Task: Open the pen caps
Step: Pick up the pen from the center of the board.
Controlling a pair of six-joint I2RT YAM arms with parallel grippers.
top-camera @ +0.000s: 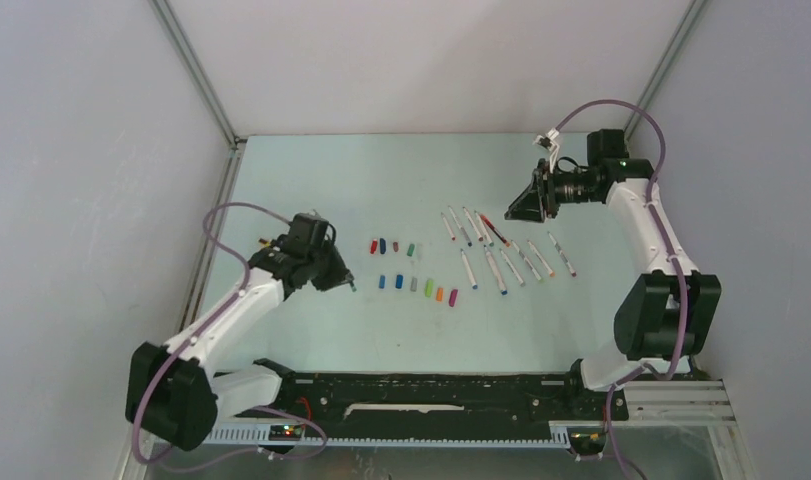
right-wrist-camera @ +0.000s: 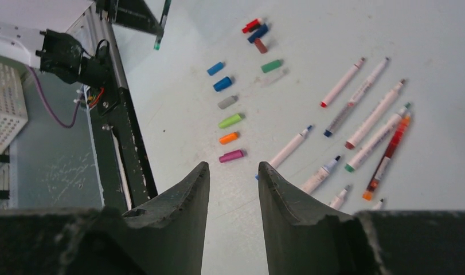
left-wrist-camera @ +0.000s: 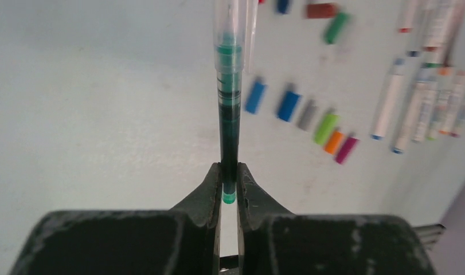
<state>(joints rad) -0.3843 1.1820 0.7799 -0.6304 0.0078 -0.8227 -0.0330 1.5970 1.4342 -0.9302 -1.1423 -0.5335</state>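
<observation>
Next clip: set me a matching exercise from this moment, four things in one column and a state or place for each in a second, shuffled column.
Things:
1. left pincer
2. right pincer
3. magenta cap
4. grey cap

States or places:
A. lies between a blue cap and a lime cap
B. open, holding nothing
C. shut on a green pen
D. at the end of its row, next to the orange cap

Pairs: 1-C, 2-B, 3-D, 4-A.
</observation>
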